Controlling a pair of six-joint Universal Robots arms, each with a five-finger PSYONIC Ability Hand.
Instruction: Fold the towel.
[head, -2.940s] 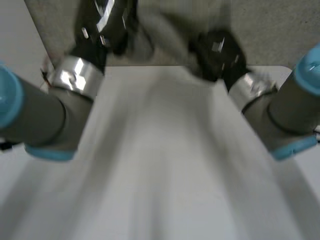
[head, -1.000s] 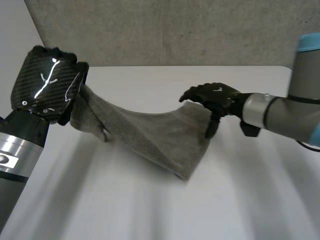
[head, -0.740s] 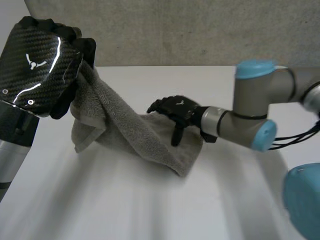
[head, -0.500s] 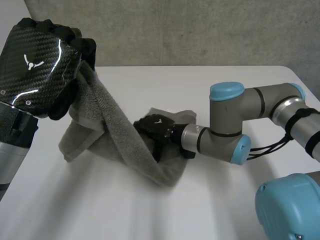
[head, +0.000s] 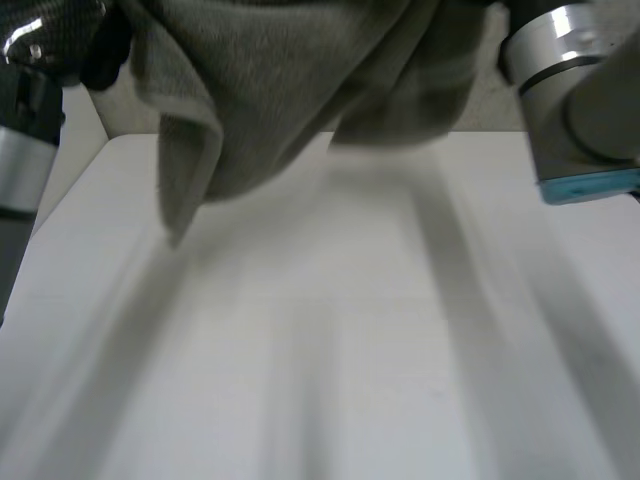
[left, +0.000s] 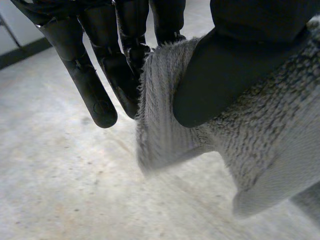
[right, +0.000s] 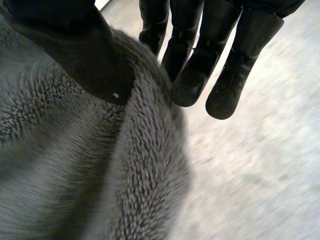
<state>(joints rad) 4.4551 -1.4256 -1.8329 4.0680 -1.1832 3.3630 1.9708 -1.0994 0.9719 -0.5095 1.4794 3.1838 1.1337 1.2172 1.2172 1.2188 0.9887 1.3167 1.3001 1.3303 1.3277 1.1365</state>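
a grey towel hangs above the white worktop, slung between the two arms, its long axis running from one robot hand to the other. the left robot hand pinches one end of the cloth between thumb and fingers. the right robot hand grips the other end the same way. the cloth sags beneath both grips, with a loose corner dangling lowest on the left side. laying it flat would likely call for lowering both ends together.
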